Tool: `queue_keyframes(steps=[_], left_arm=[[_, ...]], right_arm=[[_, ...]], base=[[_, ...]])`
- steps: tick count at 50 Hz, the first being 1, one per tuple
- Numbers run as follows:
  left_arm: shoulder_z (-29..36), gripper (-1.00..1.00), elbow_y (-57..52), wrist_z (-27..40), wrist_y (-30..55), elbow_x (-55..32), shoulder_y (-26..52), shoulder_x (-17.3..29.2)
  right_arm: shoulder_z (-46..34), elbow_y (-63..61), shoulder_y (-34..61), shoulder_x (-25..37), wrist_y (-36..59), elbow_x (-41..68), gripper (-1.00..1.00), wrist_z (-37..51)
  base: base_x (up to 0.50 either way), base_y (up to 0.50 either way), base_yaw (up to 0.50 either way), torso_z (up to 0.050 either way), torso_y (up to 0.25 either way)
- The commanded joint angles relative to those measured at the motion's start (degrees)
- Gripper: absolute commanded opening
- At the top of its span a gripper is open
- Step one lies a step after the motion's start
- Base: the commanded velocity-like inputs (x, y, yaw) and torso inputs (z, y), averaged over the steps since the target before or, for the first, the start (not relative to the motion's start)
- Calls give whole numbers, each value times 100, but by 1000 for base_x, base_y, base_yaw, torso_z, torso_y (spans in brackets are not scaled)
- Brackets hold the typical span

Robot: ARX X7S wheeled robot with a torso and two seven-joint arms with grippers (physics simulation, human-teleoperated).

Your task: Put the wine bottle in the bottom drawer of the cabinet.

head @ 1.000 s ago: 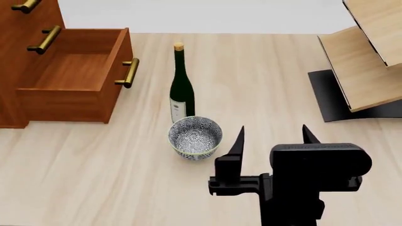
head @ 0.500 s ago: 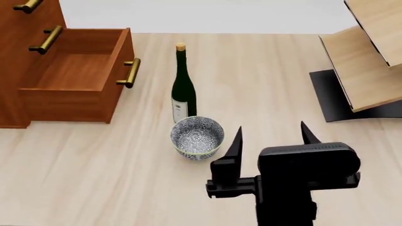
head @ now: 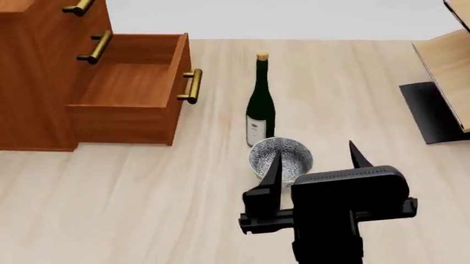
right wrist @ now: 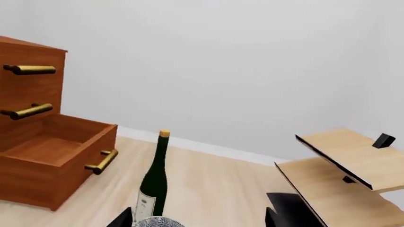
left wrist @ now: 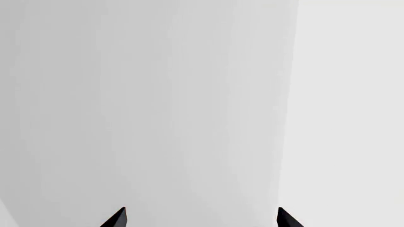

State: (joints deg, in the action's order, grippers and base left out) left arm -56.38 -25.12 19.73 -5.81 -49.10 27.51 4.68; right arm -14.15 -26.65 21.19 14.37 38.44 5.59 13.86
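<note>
My right gripper (head: 316,154) hangs with jaws apart, holding nothing; wine bottle (head: 260,104) stands upright ahead of it, just beyond the bowl (head: 294,155), bottom drawer (head: 132,96) open ahead-left.

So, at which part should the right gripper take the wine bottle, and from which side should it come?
Probably the body, above the label. The wine bottle stands upright, its body wider and steadier than the thin neck. The bowl stands close in front of its base, so the open right gripper should likely pass above the bowl or come from the rack's side, fingers horizontal.
</note>
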Motion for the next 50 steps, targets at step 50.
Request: queue_keyframes(steps=[50], left_arm=[[362,100,56,57,-101,-8,-234,181]], right_arm=[[138,-2,-20,-1,-81,364,100,50]], base=[[91,231,0,0,0]])
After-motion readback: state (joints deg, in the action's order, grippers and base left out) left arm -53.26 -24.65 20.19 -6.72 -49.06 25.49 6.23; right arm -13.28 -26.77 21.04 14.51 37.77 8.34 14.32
